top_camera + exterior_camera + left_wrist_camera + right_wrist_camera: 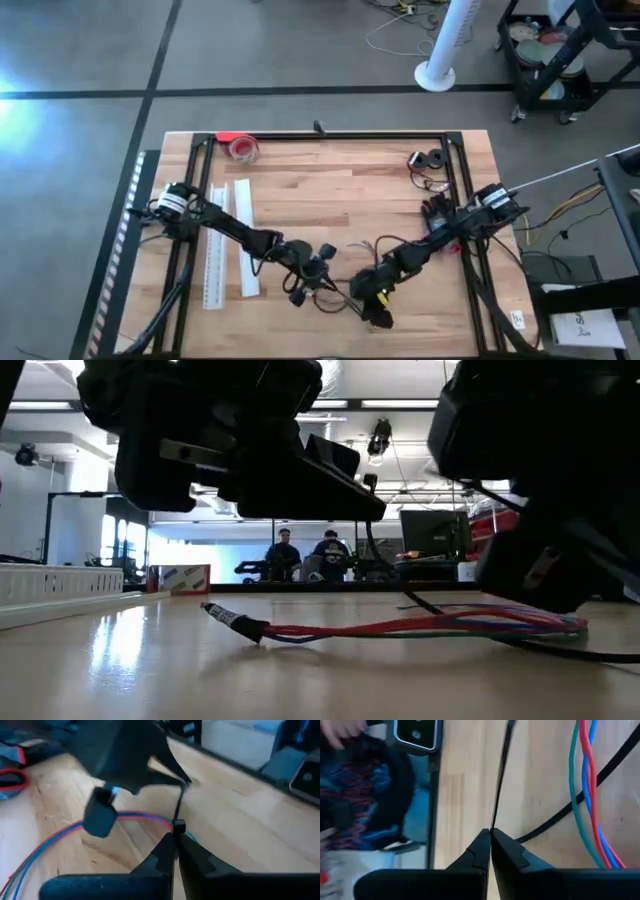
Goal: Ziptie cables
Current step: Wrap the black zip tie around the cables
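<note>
The cables [420,625] are thin red, blue and green wires lying on the wood near the table's front middle, with a small connector end [226,617]. They also show in the right wrist view [589,795] and the left wrist view [60,837]. A thin black ziptie [500,780] stretches between my two grippers, beside the cables. My left gripper [175,840] is shut on one of its ends and my right gripper [490,837] on the other. In the high view both grippers meet over the wires, the left [316,268] and the right [374,292]. My left gripper pinches the ziptie at its small square head [178,825] between the two fingertips. The strip [181,802] runs straight on from the tips toward my right gripper. My right gripper pinches the thin strip end of the ziptie [493,822] between its fingertips, the fingers lying along it. The strip runs straight ahead over the wood.
Two long white flat strips [228,245] lie at the left. A red tape roll [243,147] and small black parts [430,160] sit near the far edge. A thick black cable [560,812] crosses by the wires. People [305,555] sit in the room behind.
</note>
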